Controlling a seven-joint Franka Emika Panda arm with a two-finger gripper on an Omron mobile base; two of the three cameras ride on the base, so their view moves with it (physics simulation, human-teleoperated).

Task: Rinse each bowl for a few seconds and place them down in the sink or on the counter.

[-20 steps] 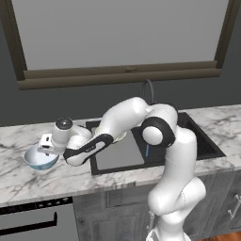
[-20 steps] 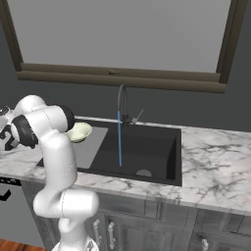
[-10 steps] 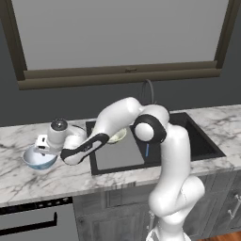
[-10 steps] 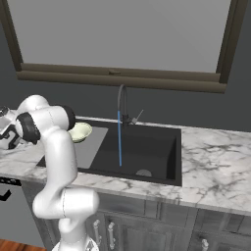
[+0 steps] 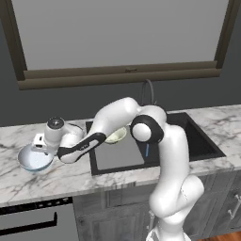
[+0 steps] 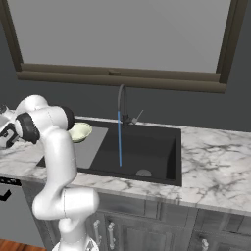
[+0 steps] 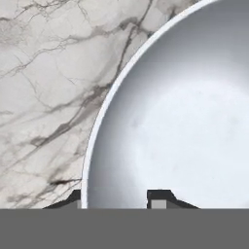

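arm — stretched far left, low | jaws — straddling bowl (image 7: 185, 121) rim

One bowl (image 5: 35, 158) on counter (image 5: 66, 176) left of sink (image 5: 197, 139), other bowl (image 5: 116, 136) in sink

No text, label, brand, number or sign can be read anywhere in these pictures. The white marble-look counter with grey veins (image 5: 56, 181), the large black rectangular sink (image 6: 142, 149) and the dark-framed window on the far wall (image 5: 122, 42) all carry plain surfaces with no writing. The small round bowl with a white inside (image 7: 194, 126) at the left of the scene shows no mark or stamp. The white robot arm (image 5: 164, 155) bears no legible lettering at this size.
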